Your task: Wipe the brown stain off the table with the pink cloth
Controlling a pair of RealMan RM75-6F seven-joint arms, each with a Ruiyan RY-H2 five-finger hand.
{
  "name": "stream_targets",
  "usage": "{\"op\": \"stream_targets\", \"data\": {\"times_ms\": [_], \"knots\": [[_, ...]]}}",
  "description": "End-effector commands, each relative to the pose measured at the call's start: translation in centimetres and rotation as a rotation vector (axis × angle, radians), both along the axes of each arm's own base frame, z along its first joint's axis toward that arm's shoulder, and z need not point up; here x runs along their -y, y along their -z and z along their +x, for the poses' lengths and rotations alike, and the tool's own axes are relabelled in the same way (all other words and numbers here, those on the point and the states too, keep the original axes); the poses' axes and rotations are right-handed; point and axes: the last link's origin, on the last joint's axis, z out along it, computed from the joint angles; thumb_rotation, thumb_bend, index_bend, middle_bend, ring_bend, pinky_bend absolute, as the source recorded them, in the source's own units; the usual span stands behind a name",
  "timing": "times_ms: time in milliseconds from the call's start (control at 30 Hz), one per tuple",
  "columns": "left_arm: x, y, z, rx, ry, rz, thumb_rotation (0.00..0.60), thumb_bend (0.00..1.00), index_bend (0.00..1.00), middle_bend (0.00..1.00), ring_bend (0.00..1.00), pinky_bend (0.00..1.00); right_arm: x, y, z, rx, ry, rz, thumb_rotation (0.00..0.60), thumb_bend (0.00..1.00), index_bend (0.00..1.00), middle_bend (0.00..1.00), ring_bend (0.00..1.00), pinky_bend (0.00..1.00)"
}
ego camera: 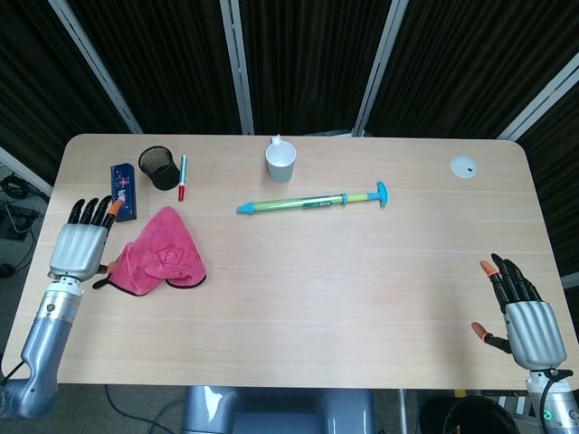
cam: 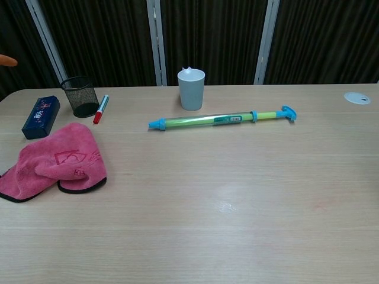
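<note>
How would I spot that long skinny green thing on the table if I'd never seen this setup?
Look at the wooden table, toward its far edge where a white plastic cup stands. Just in front of that cup lies a long, thin, translucent green tube with blue ends, stretched crosswise. Nothing else there is as long, and one blue end flares into a curved handle.

Cloth (cam: 53, 163) edge seemingly frame-cropped
</note>
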Motion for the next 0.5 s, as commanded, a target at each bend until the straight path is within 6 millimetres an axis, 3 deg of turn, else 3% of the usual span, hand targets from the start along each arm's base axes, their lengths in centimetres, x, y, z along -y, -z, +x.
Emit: {"op": "stream_targets", "data": {"times_ms": [33, 267, 500], "knots": [[1.7, -1.0, -0.4, 0.04, 0.005, 0.021, 0.6, 0.0, 0.03, 0.0, 0.0, 0.0, 0.0, 0.0, 0.0, 0.0, 0.0, 0.0, 0.6, 0.1, 0.06, 0.0, 0.0, 0.21], [8.2, -3.5, -2.5, 0.074, 0.036, 0.113, 0.6, 0.0, 0.03, 0.0, 0.0, 0.0, 0.0, 0.0, 0.0, -0.002, -0.002, 0.001, 0.6, 0.1, 0.06, 0.0, 0.0, 0.21], [13.6, -4.4, -4.6, 0.089, 0.03, 0.122, 0.6, 0.0, 0.02, 0.0, 0.0, 0.0, 0.2, 0.3, 0.2, -0.005, -0.012, 0.006, 0.6, 0.1, 0.06, 0.0, 0.0, 0.21]]}}
